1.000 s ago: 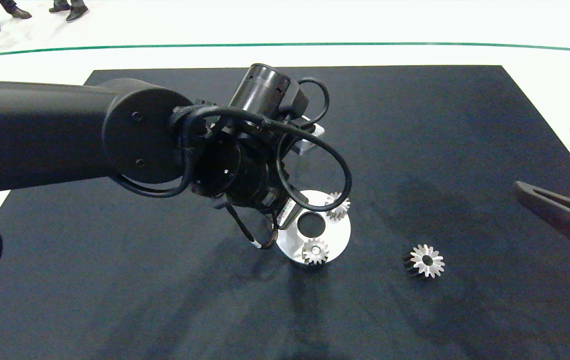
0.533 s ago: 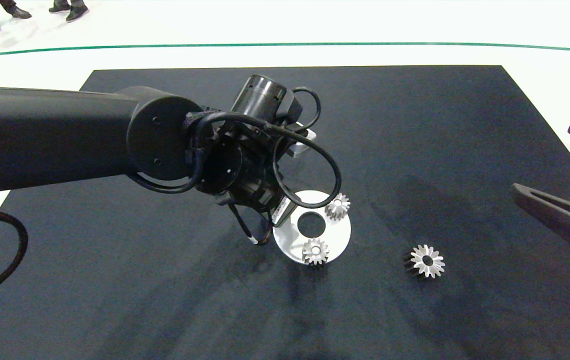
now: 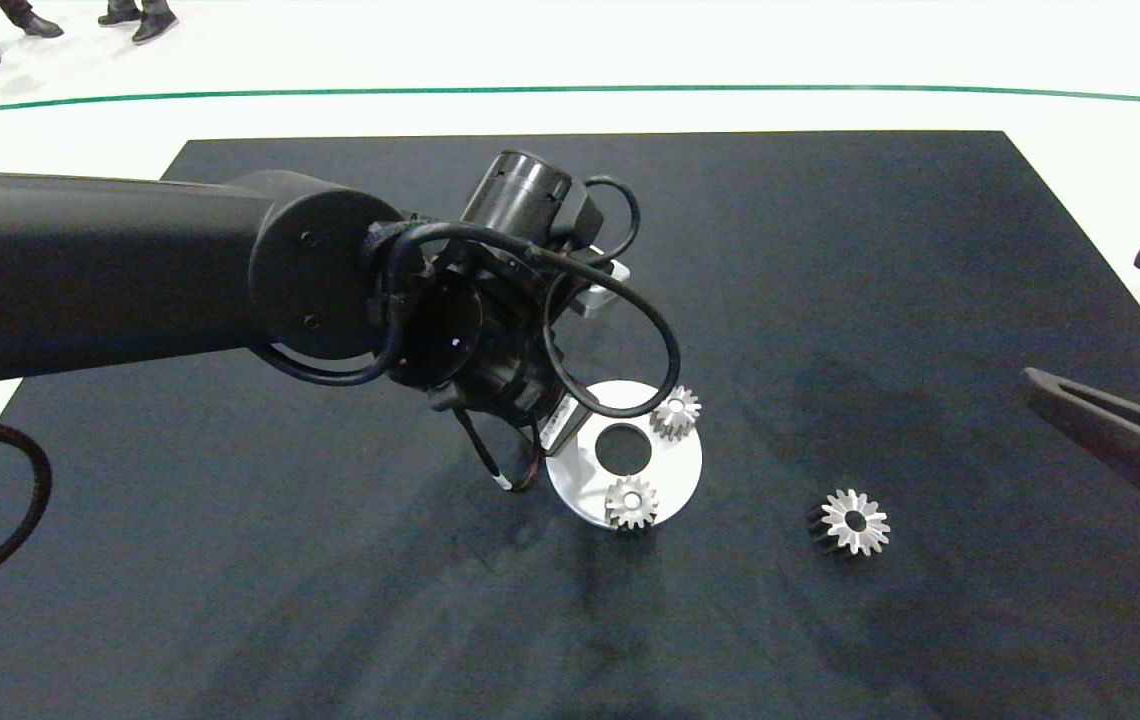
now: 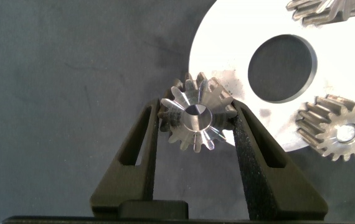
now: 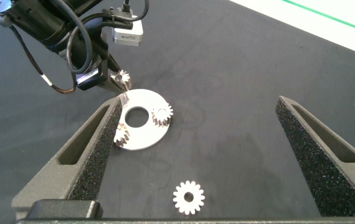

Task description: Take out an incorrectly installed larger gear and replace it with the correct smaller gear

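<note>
Left claw (image 4: 196, 118) is being kept clenched on a smaller gear (image 4: 195, 119), which is being held between its fingers at the round plate's (image 4: 227, 43) edge; it should be lowered level and centred. Right claw (image 5: 202, 155), released, is being parked far off, the larger gear (image 5: 189, 198) lying beneath it.

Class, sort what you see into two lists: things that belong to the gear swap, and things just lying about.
Job in hand: left claw, shut on small silvery spur gear; big silvery long-toothed gear, lying loose; round silvery plate with two more small gears.
Lying about: open right claw, parked aside; black mat; a person's shoes beyond the table.
</note>
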